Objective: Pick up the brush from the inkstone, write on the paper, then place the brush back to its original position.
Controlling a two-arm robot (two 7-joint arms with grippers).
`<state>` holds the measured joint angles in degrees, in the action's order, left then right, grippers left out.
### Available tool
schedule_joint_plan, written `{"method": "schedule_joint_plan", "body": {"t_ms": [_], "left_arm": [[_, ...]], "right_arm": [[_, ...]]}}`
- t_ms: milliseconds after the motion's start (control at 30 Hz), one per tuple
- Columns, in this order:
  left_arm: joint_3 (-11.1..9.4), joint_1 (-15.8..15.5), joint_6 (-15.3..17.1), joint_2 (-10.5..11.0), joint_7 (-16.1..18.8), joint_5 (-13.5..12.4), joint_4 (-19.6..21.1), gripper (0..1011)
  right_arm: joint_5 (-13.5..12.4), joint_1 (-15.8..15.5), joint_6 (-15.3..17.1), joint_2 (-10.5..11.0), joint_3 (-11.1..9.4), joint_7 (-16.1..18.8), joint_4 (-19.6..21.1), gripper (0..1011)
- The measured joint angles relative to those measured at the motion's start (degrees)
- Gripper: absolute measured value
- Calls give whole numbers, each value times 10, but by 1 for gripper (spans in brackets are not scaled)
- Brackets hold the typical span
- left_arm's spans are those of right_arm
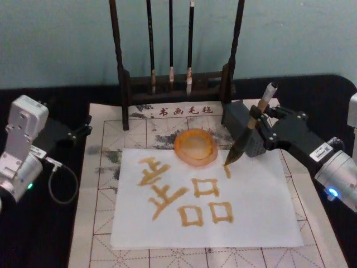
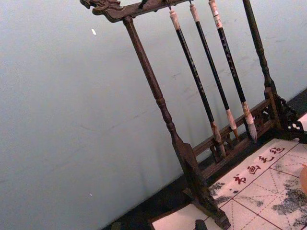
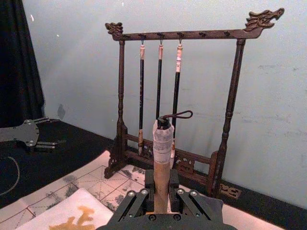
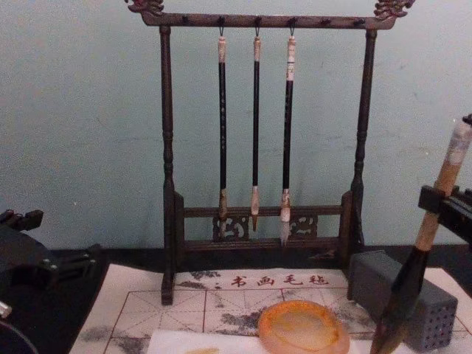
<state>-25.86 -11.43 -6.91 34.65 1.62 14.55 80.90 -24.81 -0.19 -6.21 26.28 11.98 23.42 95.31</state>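
My right tool (image 1: 259, 125) clamps the brush (image 1: 240, 147), tip over the paper (image 1: 251, 218) beside the inkstone (image 1: 195, 162). Left tool (image 1: 81, 131) idles leftward.

**Where the cameras sit**

Head view looks steeply down on the paper (image 1: 251, 223). Chest view faces level toward the brush rack (image 4: 324, 21). Both wrist views face that rack too, the right close behind the brush (image 3: 161, 158).
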Motion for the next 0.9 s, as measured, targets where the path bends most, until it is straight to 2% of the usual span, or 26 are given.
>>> {"method": "schedule_joint_plan", "body": {"t_ms": [400,900], "left_arm": [[0,0,0,0,0,0,0,1001],[0,0,0,0,0,0,0,1001]], "right_arm": [[8,-1,-3,-1,-2,0,-2,198],[12,-15,-7,4,-15,-2,8,198]]}}
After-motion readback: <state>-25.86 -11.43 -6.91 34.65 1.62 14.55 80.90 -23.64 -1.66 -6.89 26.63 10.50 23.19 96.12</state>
